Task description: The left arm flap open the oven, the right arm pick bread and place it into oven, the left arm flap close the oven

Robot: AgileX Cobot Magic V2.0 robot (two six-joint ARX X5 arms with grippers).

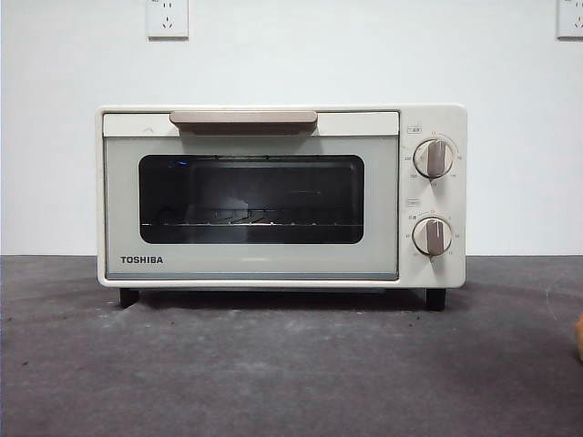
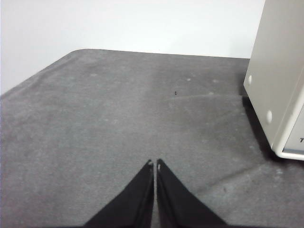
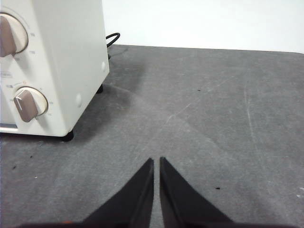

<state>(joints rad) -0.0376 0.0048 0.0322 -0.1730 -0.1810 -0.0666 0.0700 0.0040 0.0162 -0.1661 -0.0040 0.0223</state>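
Only partly seen: an orange-tan sliver point(image 1: 579, 337) at the front view's right edge, too cropped to identify.
Oven point(image 1: 281, 196): door shut, standing mid-table point(image 1: 273, 373); my wrist views catch its side walls and parts of its front.
Writing: "TOSHIBA" point(image 1: 141, 259) on the door; knob point(image 1: 433, 157) markings too small to read.
My left gripper point(image 2: 155, 164): jaws together, empty, beside the oven.
My right gripper point(image 3: 156, 160): jaws together, empty, above the mat.

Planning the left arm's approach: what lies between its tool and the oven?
Only bare grey table mat, in the left wrist view, between the left tool and the oven.
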